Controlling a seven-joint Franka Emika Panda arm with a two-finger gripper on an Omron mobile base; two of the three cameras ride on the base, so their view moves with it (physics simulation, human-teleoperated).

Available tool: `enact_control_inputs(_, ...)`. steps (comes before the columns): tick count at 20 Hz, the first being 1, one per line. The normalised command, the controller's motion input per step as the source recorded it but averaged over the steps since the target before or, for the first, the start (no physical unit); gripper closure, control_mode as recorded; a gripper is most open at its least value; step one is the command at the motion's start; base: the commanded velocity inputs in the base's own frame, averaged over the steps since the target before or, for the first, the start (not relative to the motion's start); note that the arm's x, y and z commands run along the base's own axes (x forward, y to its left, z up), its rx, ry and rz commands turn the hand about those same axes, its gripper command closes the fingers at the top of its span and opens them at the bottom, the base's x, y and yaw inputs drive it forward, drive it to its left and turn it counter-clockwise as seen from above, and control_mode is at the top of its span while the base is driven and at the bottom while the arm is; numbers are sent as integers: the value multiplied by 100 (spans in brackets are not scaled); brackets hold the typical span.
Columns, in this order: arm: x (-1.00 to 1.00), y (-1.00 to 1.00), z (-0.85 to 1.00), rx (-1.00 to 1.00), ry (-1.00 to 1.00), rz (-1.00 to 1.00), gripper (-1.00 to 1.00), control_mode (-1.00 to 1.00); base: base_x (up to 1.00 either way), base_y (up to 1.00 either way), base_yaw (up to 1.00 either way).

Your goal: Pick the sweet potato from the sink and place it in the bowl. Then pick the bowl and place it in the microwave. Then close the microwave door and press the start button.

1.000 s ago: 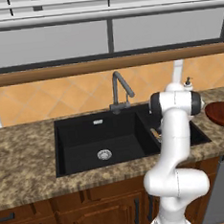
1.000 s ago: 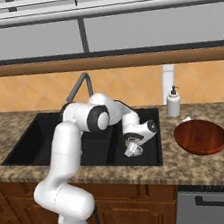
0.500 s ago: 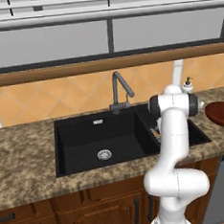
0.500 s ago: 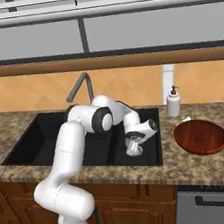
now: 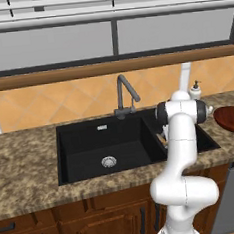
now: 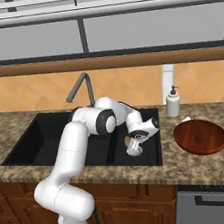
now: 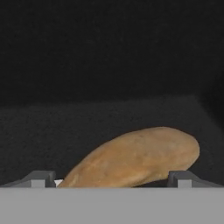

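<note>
Reaching down into the small basin of the sink [image 6: 47, 138], your gripper [image 6: 134, 150] has its jaws spread wide and isn't holding anything. In the hand view the sweet potato [image 7: 140, 159] lies on the dark basin floor right between the two finger tips [image 7: 39, 179], its fat end toward one and its taper running past the other, so you're set up to close across it. That looks like the point of the wide opening: room either side before you squeeze. It sits slanted across the gap, so I'd guess the pinch could roll it. The bowl [image 6: 201, 137] waits on the counter just to the right of the sink, next to the soap dispenser [image 6: 172, 103], a short carry once you've got it.
</note>
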Motion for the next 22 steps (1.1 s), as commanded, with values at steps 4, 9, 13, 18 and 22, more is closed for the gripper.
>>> enact_control_inputs(4,3,58,-24,1,0,0,100,-100,0,0,0)
enact_control_inputs(9,-21,22,11,0,-8,0,100,-100,0,0,0)
enact_control_inputs(13,-19,1,14,0,-15,0,100,-100,0,0,0)
enact_control_inputs(18,-24,-5,29,0,-17,-2,100,-100,0,0,0)
enact_control_inputs(22,-57,-21,96,0,-18,-13,100,-100,0,0,0)
